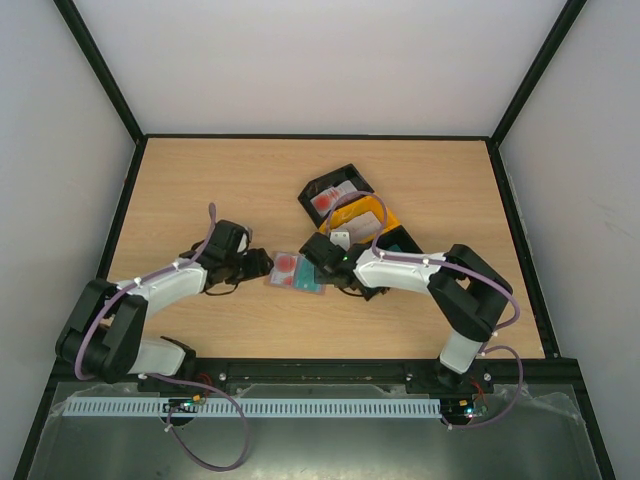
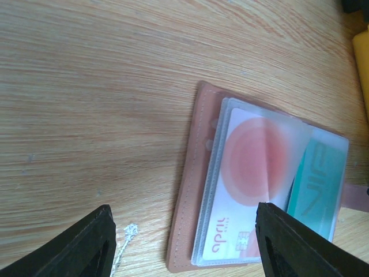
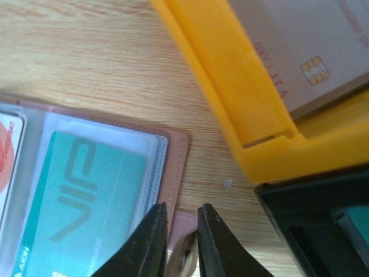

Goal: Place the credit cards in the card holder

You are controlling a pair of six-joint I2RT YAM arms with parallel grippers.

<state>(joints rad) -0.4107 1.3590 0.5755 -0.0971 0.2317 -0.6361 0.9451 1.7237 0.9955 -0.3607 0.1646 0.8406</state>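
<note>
Two credit cards, the red-and-white card [image 2: 248, 173] and the teal VIP card [image 3: 86, 202], sit pocketed in the open card holder [image 1: 297, 271] mid-table. The right gripper [image 3: 183, 213] is closing around the holder's closing tab; the left gripper [image 2: 183, 231] hangs wide open beside it. I'd pin that tab flat, then fetch the spare card [image 3: 311, 46] from the orange tray [image 3: 230, 75].

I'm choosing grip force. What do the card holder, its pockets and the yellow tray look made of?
Card holder: matte pinkish-brown leather or faux leather, judging by the stitched edge. Pockets: clear, slightly frosted soft plastic; cards show through. Yellow tray: smooth moulded hard plastic, faint sheen.
</note>
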